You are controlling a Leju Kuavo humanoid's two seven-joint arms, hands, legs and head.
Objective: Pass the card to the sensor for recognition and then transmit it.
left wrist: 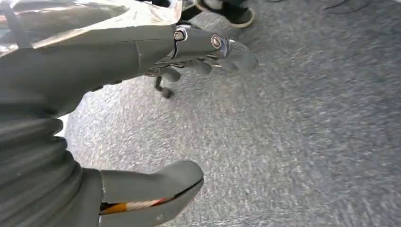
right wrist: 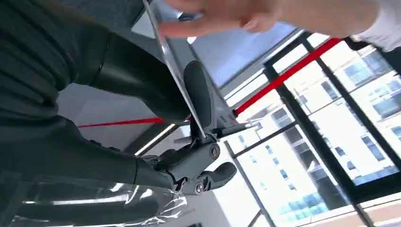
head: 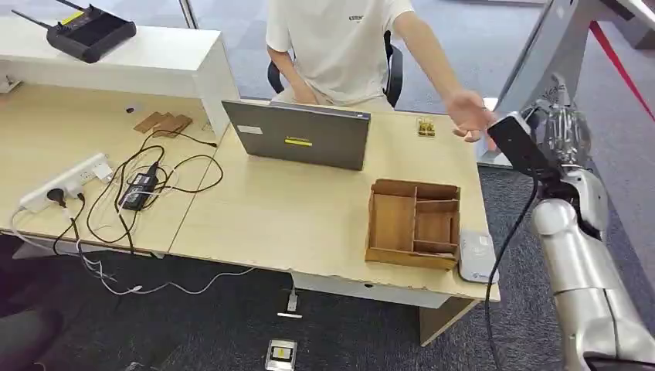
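Right robot hand point(right wrist: 189, 142) pinches thin card point(right wrist: 172, 71) – seen edge-on; left robot hand point(left wrist: 156, 118) open, holding nothing.

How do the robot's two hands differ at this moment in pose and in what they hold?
The right hand is raised beside the desk, near the person's hand; the left hand hangs over grey carpet. The right hand pinches a thin card between thumb and finger; the left hand holds nothing, its thumb apart from its fingers. Both have grey covers and dark fingers.
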